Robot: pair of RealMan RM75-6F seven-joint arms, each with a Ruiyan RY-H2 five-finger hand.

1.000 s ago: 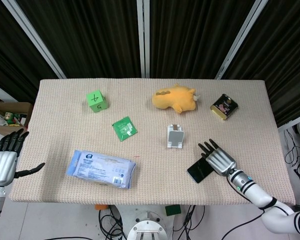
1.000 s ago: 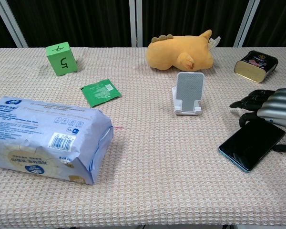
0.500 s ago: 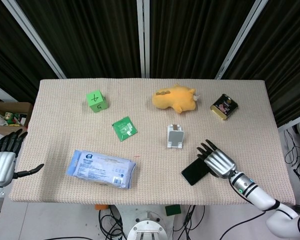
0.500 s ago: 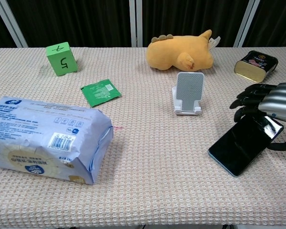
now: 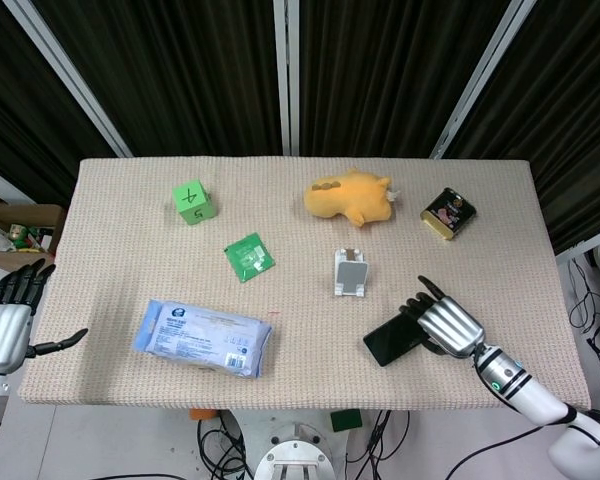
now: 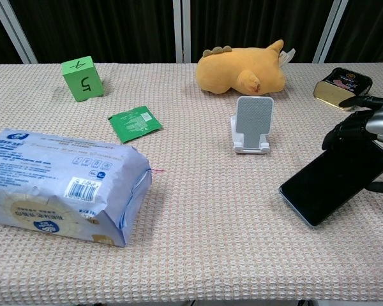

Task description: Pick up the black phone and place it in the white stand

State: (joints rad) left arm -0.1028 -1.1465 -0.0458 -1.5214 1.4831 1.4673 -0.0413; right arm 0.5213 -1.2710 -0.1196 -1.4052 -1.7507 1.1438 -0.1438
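The right hand (image 6: 368, 127) grips the flat black glass-fronted phone (image 6: 335, 180) at its far end; stiff, slick and thin, it likely wants an edge hold.

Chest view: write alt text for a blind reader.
The right hand grips a black phone, tilting it up off the table right of an empty white stand. A wipes pack lies at left.

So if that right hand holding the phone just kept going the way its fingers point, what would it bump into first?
Probably the white stand. The right hand grips the black phone with its fingers aimed up and left across the table. The phone's far end may pass just in front of the stand; depth is unclear.
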